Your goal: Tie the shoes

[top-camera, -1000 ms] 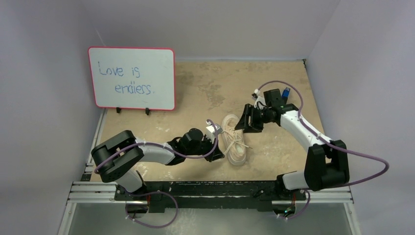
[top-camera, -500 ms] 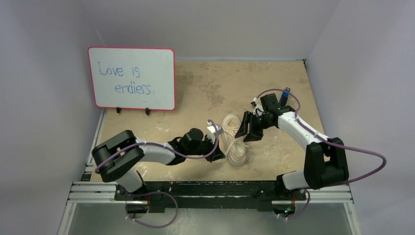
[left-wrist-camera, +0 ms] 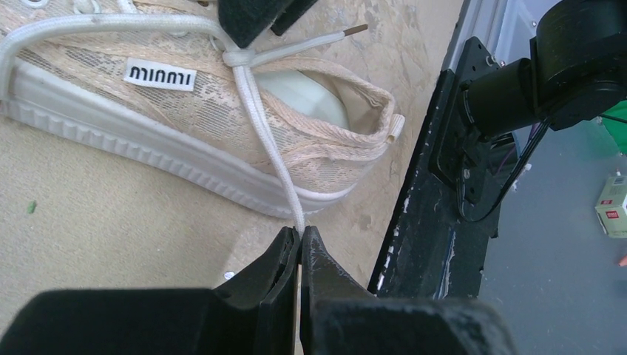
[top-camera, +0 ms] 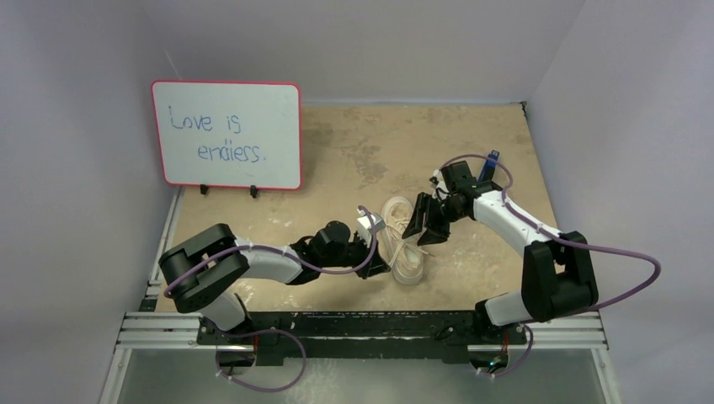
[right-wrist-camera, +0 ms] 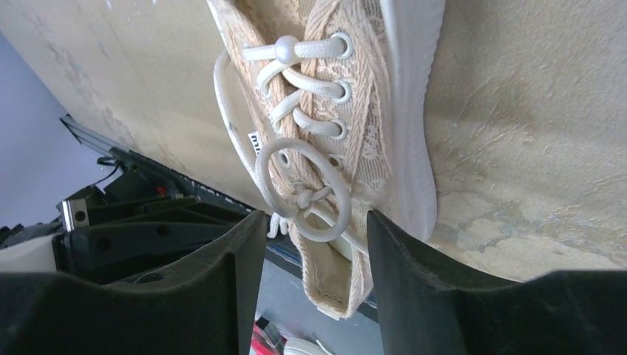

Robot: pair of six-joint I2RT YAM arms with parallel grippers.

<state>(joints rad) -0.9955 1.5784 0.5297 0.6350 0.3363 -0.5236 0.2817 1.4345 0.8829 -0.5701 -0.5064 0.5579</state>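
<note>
The pale pink-beige sneaker (top-camera: 404, 244) lies on the table between my arms, also in the left wrist view (left-wrist-camera: 192, 111) and the right wrist view (right-wrist-camera: 347, 111). Its white laces are crossed in a knot (left-wrist-camera: 236, 58) with a loop (right-wrist-camera: 303, 188) over the tongue. My left gripper (top-camera: 376, 259) is shut on a white lace (left-wrist-camera: 270, 155) that runs taut from the knot over the shoe's side to its fingertips (left-wrist-camera: 300, 235). My right gripper (top-camera: 423, 225) is open and empty, over the shoe's laces, its fingers (right-wrist-camera: 222, 259) either side of the loop in its own view.
A whiteboard (top-camera: 226, 133) with red rim stands at the back left. The black rail (top-camera: 362, 324) of the arm bases runs along the near edge, close behind the shoe's heel (left-wrist-camera: 458, 148). Grey walls enclose the table on left, back and right.
My right gripper has moved down toward the shoe. My left gripper has stayed shut on the lace in the same place.
</note>
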